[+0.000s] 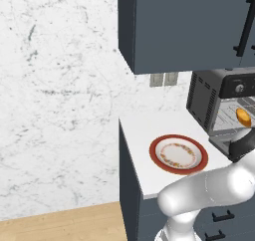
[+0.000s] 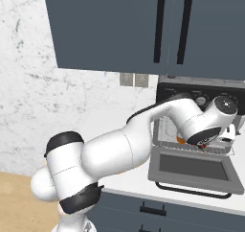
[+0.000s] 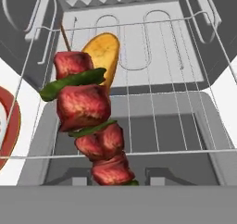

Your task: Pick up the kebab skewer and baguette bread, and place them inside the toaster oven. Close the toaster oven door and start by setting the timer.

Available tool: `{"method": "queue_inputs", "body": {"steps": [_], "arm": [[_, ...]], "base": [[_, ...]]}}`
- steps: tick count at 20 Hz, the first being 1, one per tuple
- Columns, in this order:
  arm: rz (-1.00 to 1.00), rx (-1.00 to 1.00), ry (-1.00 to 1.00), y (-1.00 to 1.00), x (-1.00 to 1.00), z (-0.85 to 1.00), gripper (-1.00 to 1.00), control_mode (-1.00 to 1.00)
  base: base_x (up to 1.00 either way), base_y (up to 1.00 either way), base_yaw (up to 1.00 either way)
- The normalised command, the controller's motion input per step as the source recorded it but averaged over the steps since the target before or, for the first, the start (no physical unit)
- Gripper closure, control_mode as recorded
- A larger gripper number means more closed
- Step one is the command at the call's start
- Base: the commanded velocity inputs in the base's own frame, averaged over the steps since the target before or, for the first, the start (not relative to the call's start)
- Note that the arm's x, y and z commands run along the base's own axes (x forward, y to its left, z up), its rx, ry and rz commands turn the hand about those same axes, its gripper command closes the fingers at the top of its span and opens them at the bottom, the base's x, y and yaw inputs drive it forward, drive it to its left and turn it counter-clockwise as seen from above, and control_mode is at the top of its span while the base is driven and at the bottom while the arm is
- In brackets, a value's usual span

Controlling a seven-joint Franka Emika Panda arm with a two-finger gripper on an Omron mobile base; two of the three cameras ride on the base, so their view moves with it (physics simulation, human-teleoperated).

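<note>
Left base view, oven: you've got the boxy dark grey toaster oven point(image 1: 219, 103) on the white counter point(image 1: 139, 130), its side perforated with vents, its front open.
Left base view, bread: the smooth golden-orange baguette bread point(image 1: 243, 116) lies inside on the wire rack.
Left base view, plate: a round plate point(image 1: 178, 154), red-rimmed with a speckled ring, sits bare on the counter just left of the oven.
Right base view, door: the toaster oven door point(image 2: 194, 170) hangs dropped flat, grey frame around a dark window, black bar handle at its front edge.
Right base view, gripper: your gripper point(image 2: 206, 144) hovers over the door hinge at the oven mouth.
Hand view, skewer: the kebab skewer point(image 3: 90, 121), glossy red chunks with green strips on a thin stick, rises from the jaws, which are clamped on its lower end; it stands over the thin wire rack point(image 3: 152, 93), the loaf just behind it.
</note>
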Motion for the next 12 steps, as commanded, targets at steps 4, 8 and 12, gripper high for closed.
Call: {"method": "queue_inputs", "body": {"steps": [4, 8, 12], "arm": [[0.0, 0.01, 0.0, -0.17, 0.72, -0.2, 1.0, -1.0], [0.0, 0.0, 0.0, -0.36, 0.59, -0.11, 1.0, -1.0], [0.0, 0.0, 0.0, -0.42, 0.25, -0.25, 1.0, -1.0]], "base": [[0.0, 0.0, 0.0], [0.0, 0.0, 0.0], [0.0, 0.0, 0.0]]}}
